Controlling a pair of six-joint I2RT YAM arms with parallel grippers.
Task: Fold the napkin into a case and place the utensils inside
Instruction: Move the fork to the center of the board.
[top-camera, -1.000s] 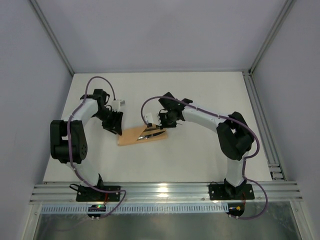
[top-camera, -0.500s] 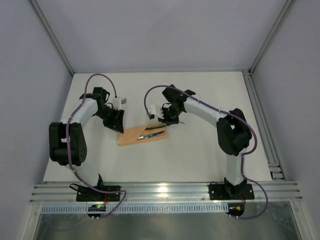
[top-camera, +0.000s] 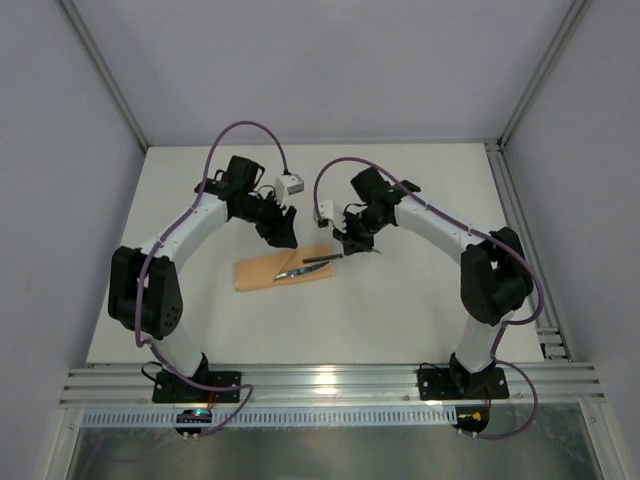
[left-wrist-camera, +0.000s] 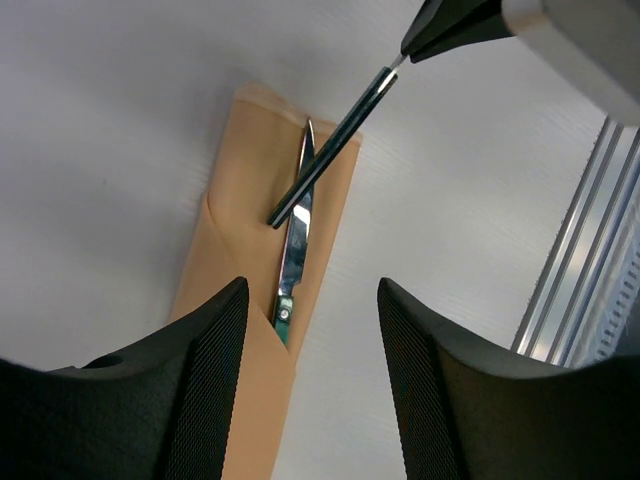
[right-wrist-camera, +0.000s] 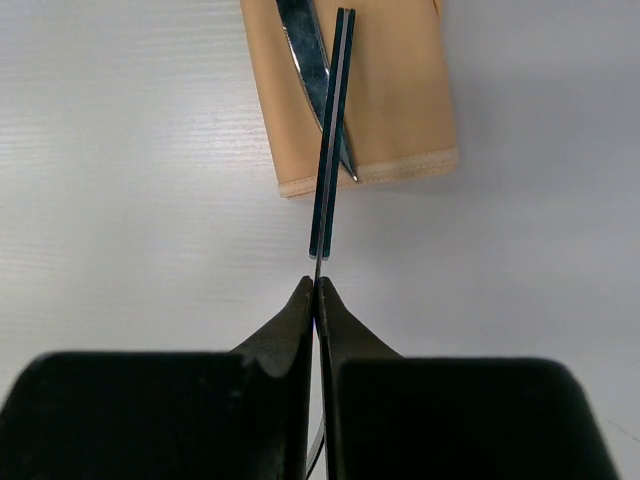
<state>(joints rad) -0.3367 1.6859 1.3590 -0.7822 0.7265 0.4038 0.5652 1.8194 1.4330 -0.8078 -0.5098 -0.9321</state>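
Note:
The napkin lies folded as a narrow peach-orange case (top-camera: 262, 274) (left-wrist-camera: 235, 300) (right-wrist-camera: 385, 90) on the table. The knife (top-camera: 292, 270) (left-wrist-camera: 296, 235) (right-wrist-camera: 305, 45) rests on it, its green handle tucked under a fold and its blade bare. My right gripper (top-camera: 352, 245) (right-wrist-camera: 316, 290), seen too in the left wrist view (left-wrist-camera: 450, 25), is shut on the metal end of the fork (top-camera: 322, 258) (left-wrist-camera: 325, 160) (right-wrist-camera: 330, 150). The fork's dark handle reaches over the case's right end and crosses the knife blade. My left gripper (top-camera: 283, 230) (left-wrist-camera: 312, 380) hangs open above the case, nothing between its fingers.
An aluminium rail (top-camera: 320, 383) runs along the table's near edge and another (top-camera: 525, 250) down its right side; the rail also shows in the left wrist view (left-wrist-camera: 590, 290). Grey walls enclose the white table (top-camera: 400, 310) at the back and both sides.
My left arm has swung right, from left of the case to behind it, and its jaws have widened. My right gripper has drawn back to the right with the fork.

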